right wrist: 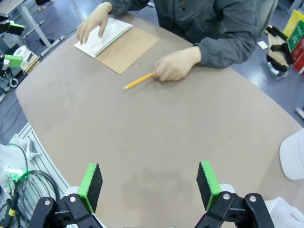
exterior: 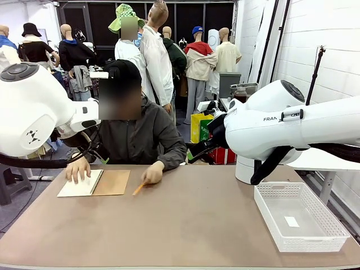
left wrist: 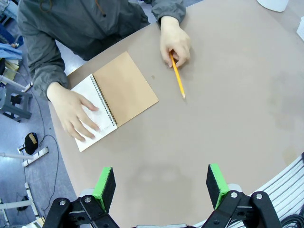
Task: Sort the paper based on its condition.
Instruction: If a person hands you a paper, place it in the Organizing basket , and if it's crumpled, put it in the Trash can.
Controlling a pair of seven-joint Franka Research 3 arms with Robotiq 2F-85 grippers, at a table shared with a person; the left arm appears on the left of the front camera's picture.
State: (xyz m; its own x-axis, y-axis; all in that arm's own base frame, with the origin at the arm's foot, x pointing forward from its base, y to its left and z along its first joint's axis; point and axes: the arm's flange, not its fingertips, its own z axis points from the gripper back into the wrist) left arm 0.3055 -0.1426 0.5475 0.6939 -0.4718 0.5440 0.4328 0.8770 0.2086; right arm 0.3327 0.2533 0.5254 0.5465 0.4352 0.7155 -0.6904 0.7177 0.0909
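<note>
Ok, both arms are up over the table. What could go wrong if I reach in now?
The left gripper and right gripper hang open above the table. The white page lies bound in the notebook under the person's hand; reaching there may strike that hand or drag the whole notebook. The other hand holds a pencil mid-table, also in the path.
</note>
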